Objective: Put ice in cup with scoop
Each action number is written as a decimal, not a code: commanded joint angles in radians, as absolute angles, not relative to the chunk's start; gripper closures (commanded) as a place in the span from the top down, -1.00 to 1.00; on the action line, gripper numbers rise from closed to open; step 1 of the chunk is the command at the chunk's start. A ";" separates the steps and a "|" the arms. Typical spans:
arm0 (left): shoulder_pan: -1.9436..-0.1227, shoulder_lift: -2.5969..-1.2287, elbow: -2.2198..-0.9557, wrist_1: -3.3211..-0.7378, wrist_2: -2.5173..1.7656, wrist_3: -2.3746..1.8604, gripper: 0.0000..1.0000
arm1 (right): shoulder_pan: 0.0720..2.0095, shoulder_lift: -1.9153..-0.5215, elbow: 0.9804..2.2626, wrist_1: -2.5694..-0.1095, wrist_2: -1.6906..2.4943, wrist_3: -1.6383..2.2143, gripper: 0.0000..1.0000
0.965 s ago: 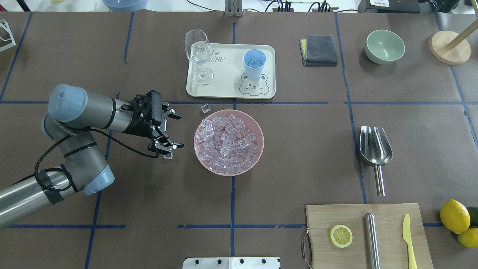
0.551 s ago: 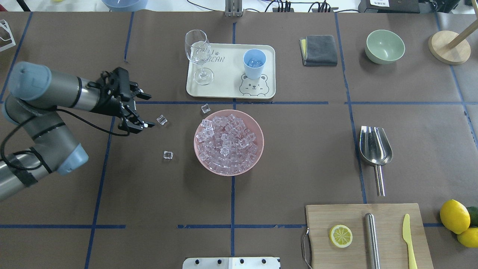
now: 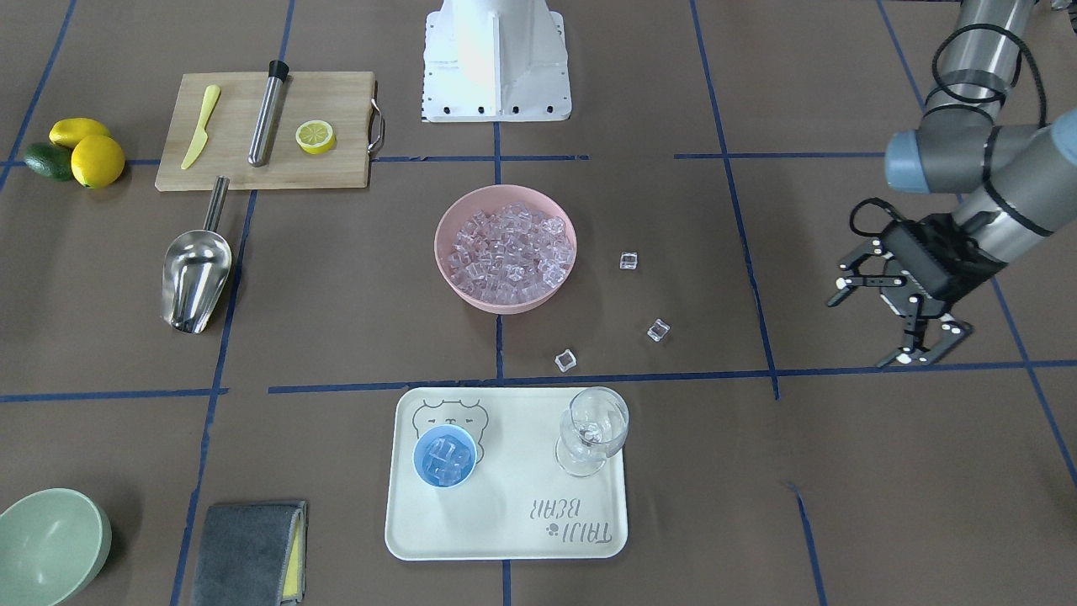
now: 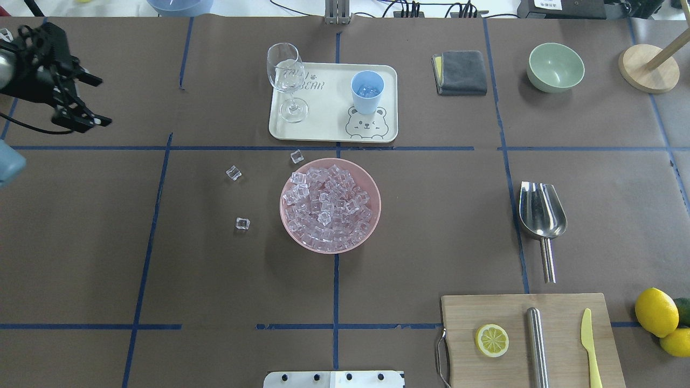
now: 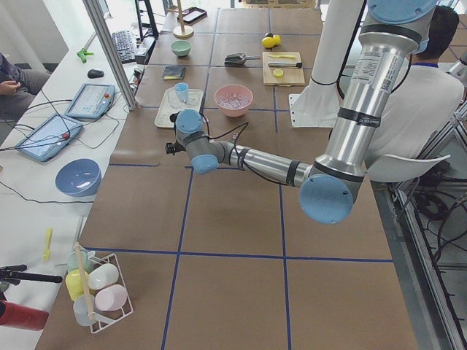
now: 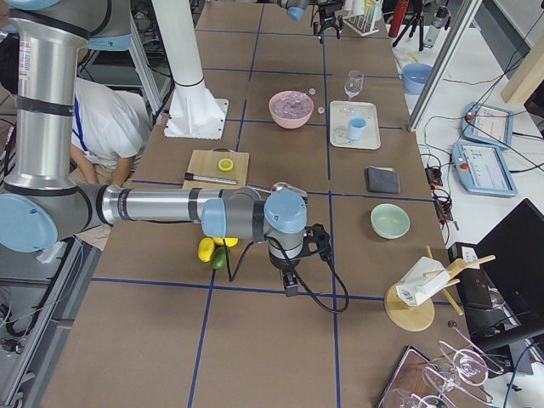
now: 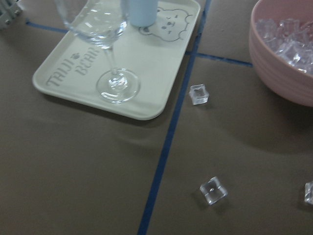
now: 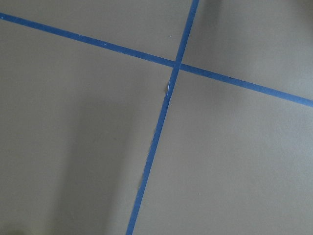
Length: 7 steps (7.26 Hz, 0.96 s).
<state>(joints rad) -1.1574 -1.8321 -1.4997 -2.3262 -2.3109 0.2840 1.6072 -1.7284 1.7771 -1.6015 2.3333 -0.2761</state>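
The ice fills a pink bowl at mid-table. Three loose cubes lie left of the bowl, all of them also seen in the left wrist view. The light-blue cup stands on the cream tray and holds a few cubes. The steel scoop lies alone on the table at the right. My left gripper is open and empty, far left of the bowl. My right gripper shows only in the exterior right view; it is open.
A wine glass stands on the tray's left side. A cutting board holds a lemon slice, a steel cylinder and a yellow knife. A grey cloth, a green bowl and lemons sit to the right.
My left arm has pulled back from beside the pink bowl to the table's far left, its gripper open all along. The loose cubes it hid now show.
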 commanded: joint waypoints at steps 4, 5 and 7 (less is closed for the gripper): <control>-1.541 -1.782 -1.520 -1.691 -2.307 0.280 1.00 | 1.608 -1.732 1.760 -1.600 2.332 -0.275 1.00; -1.555 -1.773 -1.522 -1.578 -2.312 0.270 1.00 | 1.608 -1.730 1.759 -1.600 2.332 -0.275 1.00; -1.583 -1.760 -1.535 -1.399 -2.306 0.270 1.00 | 1.608 -1.730 1.767 -1.600 2.332 -0.273 1.00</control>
<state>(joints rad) -1.5569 -1.7711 -1.5255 -1.4855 -2.3087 0.2738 1.6076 -1.7305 1.7630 -1.6000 2.3316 -0.2737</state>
